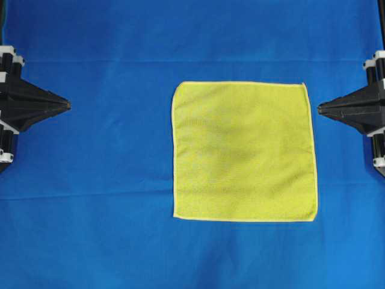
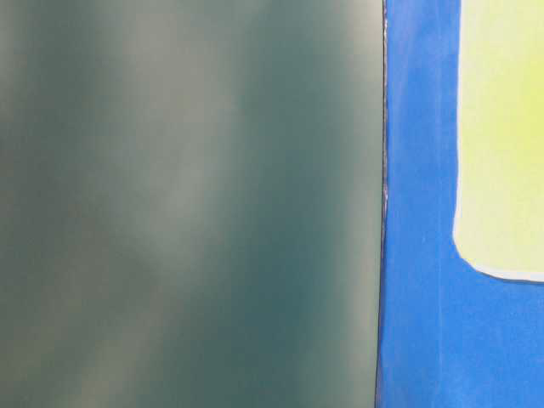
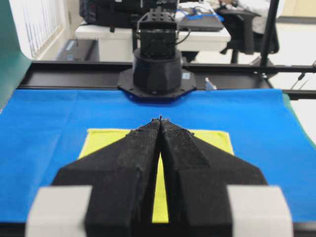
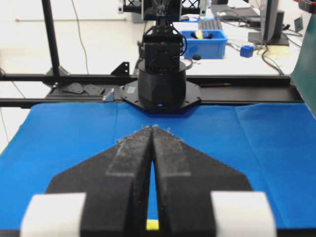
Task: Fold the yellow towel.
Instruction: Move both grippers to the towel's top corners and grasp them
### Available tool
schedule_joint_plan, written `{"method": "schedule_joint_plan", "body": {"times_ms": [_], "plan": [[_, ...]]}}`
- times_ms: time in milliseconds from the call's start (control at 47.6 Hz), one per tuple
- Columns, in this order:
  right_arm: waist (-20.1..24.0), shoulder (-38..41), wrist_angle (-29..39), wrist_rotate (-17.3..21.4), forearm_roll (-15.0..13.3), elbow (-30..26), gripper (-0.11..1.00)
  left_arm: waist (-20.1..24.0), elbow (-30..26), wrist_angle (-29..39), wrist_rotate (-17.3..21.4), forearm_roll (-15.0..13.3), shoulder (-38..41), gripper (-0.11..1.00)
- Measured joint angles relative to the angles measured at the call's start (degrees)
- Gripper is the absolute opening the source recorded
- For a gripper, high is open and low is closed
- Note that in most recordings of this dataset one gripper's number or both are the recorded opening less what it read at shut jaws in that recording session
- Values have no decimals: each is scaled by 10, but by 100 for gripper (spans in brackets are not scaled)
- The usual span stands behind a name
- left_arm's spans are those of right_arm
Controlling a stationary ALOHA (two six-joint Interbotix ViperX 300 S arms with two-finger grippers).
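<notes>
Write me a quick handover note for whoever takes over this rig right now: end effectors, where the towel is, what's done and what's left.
Left end effector: shut, empty, parked at the left edge of the overhead view, clear of the towel.
Right end effector: shut, empty, parked at the right edge, tip high above the table, not on the towel.
Yellow towel: lying flat and fully spread on the blue cloth, right of centre, nearer the right arm.
Done: nothing, no fold started.
Left: open an end effector, pick up an edge or corners, fold the towel over.
</notes>
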Motion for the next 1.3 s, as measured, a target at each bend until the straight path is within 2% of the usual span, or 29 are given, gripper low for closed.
{"method": "schedule_joint_plan", "body": {"times_ms": [126,294,420,630,672,714,756,883,946,1009,1114,1303], "plan": [[-1,1,18,1,2,-5,0,0,-6,0,-22,-15,30,0],[-27,0,84,4,3,-23,0,11,-22,-23,-25,-16,98,0],[-65,0,140,19,3,-24,0,33,-38,-46,-25,-17,164,0],[-155,25,228,56,4,-21,1,84,-79,-53,-25,-17,271,1],[-171,34,240,59,3,-18,1,92,-86,-52,-26,-17,288,6],[-185,46,248,61,4,-17,2,100,-94,-53,-26,-16,310,15],[-202,60,254,61,4,-14,9,107,-104,-53,-26,-16,334,25],[-248,114,260,62,3,-3,46,124,-133,-53,-27,-17,410,65],[-271,147,260,62,3,3,59,129,-148,-53,-27,-17,445,77],[-290,182,258,62,-3,7,63,139,-163,-53,-27,-17,479,77],[-314,243,242,61,-14,8,61,154,-185,-53,-27,-17,529,74],[-320,341,185,62,-20,8,60,171,-217,-53,-28,-17,612,74]]}}
